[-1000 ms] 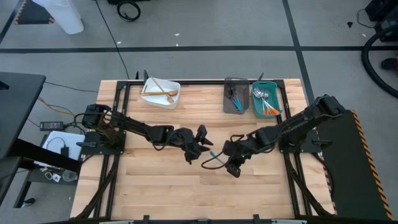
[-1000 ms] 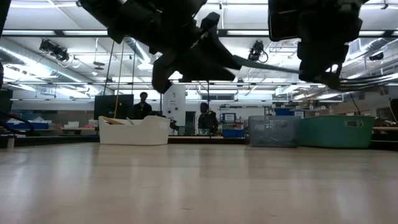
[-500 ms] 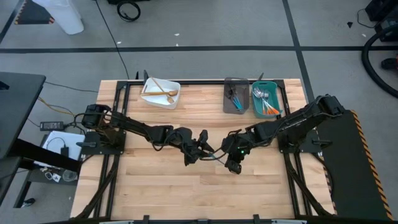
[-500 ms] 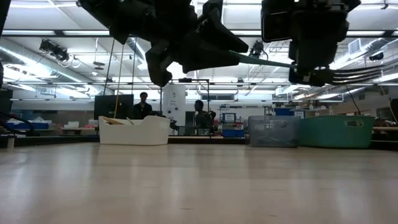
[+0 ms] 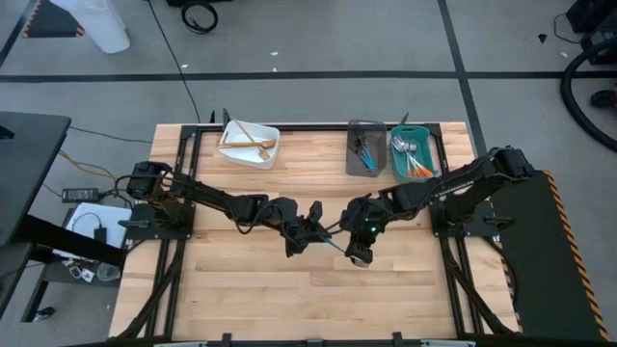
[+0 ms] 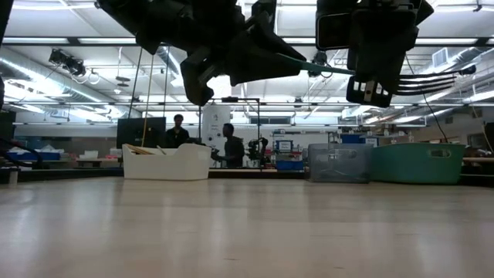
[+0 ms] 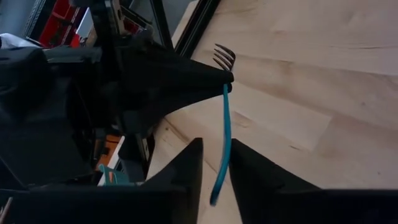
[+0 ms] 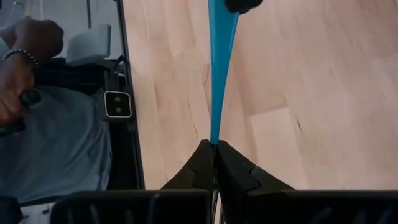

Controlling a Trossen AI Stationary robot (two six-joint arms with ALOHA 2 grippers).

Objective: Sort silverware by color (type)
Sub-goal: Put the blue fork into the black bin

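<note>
Blue-handled fork (image 7: 225, 134) hanging mid-air between pincers: right gripper (image 8: 214, 152) clamping neck near tines, left gripper (image 7: 214, 167) fingers half-open around handle end, at 9 o'clock.

Both arms are crowding the middle of the tabletop (image 5: 241, 289), the left pincer (image 5: 307, 231) and right pincer (image 5: 349, 234) meeting over a blue-handled fork (image 7: 225, 134) held between them. The white bin (image 5: 249, 145), grey bin (image 5: 364, 147) and teal bin (image 5: 413, 152) are lining the far edge, leaving bare wood along the near side.
</note>
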